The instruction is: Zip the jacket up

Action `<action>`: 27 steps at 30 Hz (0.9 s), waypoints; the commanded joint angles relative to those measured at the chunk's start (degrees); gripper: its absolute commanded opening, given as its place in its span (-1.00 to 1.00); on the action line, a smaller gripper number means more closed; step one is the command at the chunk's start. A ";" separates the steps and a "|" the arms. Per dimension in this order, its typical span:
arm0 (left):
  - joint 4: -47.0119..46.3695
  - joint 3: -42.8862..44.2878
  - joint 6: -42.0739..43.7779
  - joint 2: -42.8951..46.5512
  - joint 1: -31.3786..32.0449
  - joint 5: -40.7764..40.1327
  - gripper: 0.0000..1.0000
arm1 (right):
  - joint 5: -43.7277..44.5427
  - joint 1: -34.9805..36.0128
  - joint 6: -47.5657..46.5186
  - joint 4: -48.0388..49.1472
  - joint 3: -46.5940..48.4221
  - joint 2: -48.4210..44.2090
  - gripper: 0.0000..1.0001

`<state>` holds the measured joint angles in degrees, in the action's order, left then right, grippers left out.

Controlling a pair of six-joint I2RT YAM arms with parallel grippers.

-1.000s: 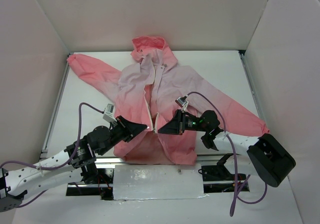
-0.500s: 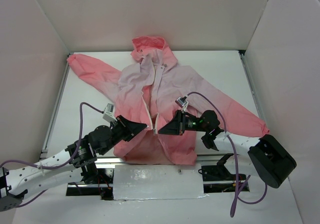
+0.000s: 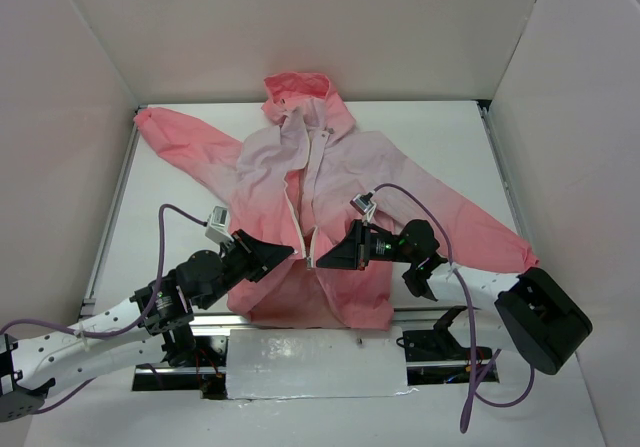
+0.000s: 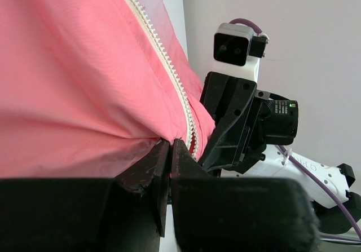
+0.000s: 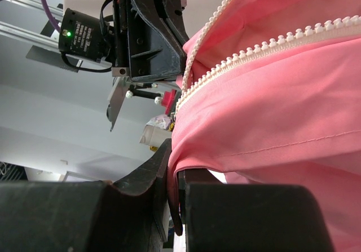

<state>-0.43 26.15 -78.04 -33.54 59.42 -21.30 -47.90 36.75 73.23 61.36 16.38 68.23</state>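
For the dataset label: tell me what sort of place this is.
Probably a lab robot cell: white panels wall in a white table, two cabled robot arms stand at its near edge, one jacket lies spread out.

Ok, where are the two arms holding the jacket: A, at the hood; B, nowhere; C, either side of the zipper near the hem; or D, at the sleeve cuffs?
C: each wrist view shows jaws pinched shut on the jacket right beside its white zipper, low on the front.
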 commanded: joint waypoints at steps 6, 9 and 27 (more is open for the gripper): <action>-3.88 1.44 -0.01 0.41 0.00 -0.32 -1.00 | -0.97 -0.19 -0.81 2.89 1.55 0.15 -1.00; -3.97 1.71 0.17 -0.03 -0.09 -0.15 -1.00 | -0.97 -0.19 -0.55 3.32 1.55 0.42 -1.00; -4.06 0.22 -0.53 0.49 0.00 0.65 -1.00 | -1.58 -0.81 0.68 5.52 3.66 2.09 -1.00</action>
<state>-1.32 26.15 -78.24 -33.65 59.42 -20.75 -48.71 36.56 73.69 61.82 17.06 70.02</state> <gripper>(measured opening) 0.152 0.107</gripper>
